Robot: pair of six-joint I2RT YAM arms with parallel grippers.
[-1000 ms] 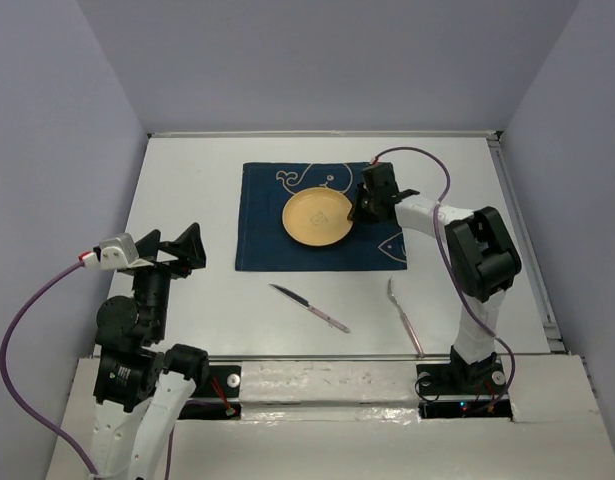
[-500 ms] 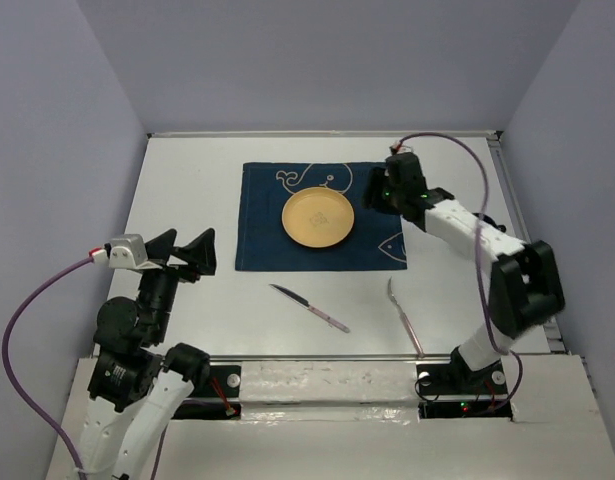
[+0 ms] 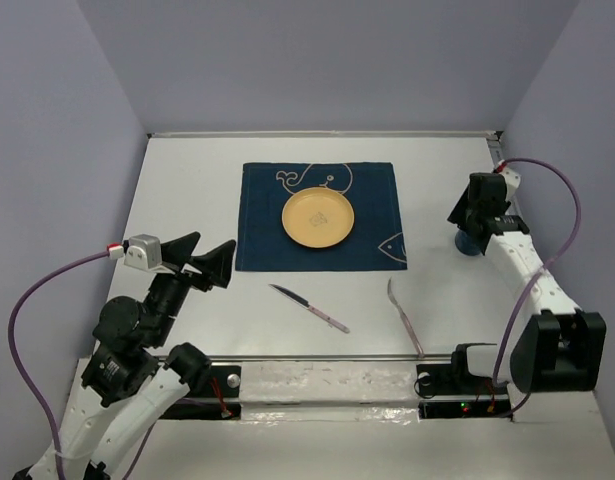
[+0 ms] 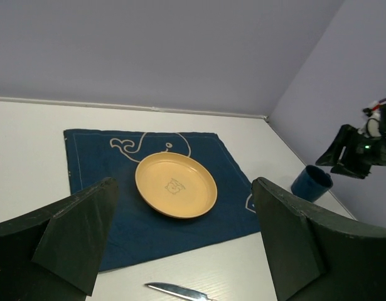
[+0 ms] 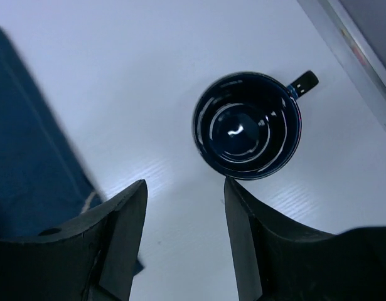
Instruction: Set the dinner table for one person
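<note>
White and flat, the big rectangular dinner-table worktop (image 3: 187,190) is carrying a dark blue whale-print cloth placemat (image 3: 262,235) at twelve o'clock, a round yellow plate (image 3: 318,218) sitting on it. Cup-fetching seems in hand: the right jaws are hovering partly open, empty, over a dark blue mug (image 5: 247,125) at three o'clock near the metal rail (image 5: 353,34), needing a descent around its rim. Left jaws are gaping wide, empty, at eight o'clock.

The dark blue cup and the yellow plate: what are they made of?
The cup is probably glazed ceramic or hard plastic; sharp bright ring reflections inside show a glossy finish. The plate is likely plastic or melamine, perhaps ceramic: even yellow colour, soft satin sheen, a faint printed motif at its centre. The look alone cannot settle either.
</note>
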